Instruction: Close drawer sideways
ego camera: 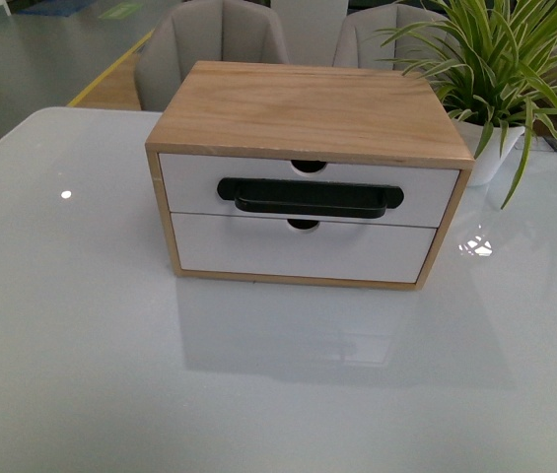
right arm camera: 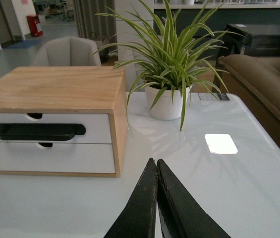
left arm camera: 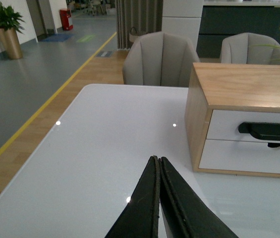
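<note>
A light wood cabinet (ego camera: 308, 103) stands on the glossy white table (ego camera: 81, 325). Its upper drawer (ego camera: 189, 177) has a white front, a long black bar handle (ego camera: 308, 197) and a semicircular notch in the top edge; its front sits level with the cabinet frame. Below it is a plain white drawer front (ego camera: 298, 251) without a handle. Neither arm shows in the front view. My left gripper (left arm camera: 158, 159) is shut and empty, over the table to the left of the cabinet (left arm camera: 244, 84). My right gripper (right arm camera: 155, 161) is shut and empty, to the right of the cabinet (right arm camera: 55, 87).
A spider plant in a white pot (ego camera: 495, 148) stands right of the cabinet, also in the right wrist view (right arm camera: 167, 101). Grey chairs (ego camera: 214, 44) stand behind the table. A brown sofa (right arm camera: 258, 79) is beyond the table's right side.
</note>
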